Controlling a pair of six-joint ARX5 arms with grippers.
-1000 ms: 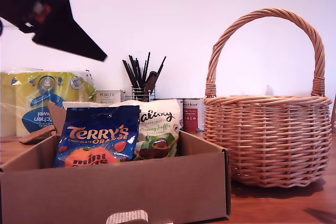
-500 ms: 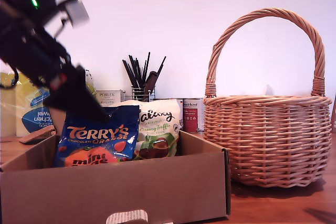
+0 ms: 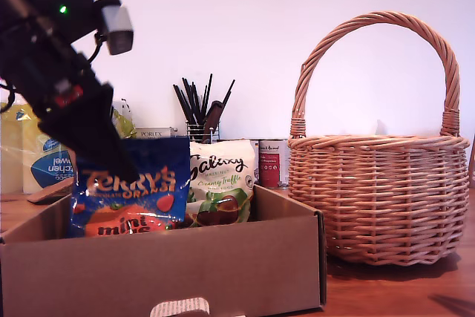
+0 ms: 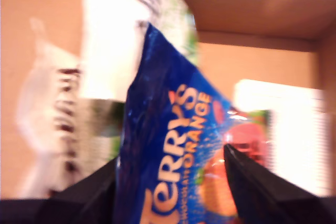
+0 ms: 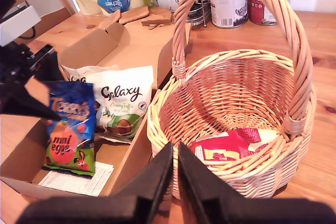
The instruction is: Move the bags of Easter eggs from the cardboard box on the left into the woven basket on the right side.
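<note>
Count of pouches in view: three certain. One blue Terry's bag [image 3: 130, 191] stands in the box [image 3: 223, 272] at the exterior view's lower left. One white-green Galaxy bag [image 3: 221, 181] stands just beside it, toward the exterior view's centre. One red bag [image 5: 231, 145] lies on the floor of the basket [image 3: 386, 198], seen only in the second wrist view. A white pouch edge behind the Galaxy bag is too hidden for us to identify.

Our first gripper [image 4: 170, 169] has its jaws apart, one on each side of the Terry's bag, whose upper part sits between them; we cannot tell whether the pads touch the film. In the exterior view that arm comes down from the upper left.

Our second gripper [image 5: 175, 166] hangs above the near rim of the basket, fingertips together, holding nothing.

One box, one basket, the basket at the exterior view's right, just beside the box.
</note>
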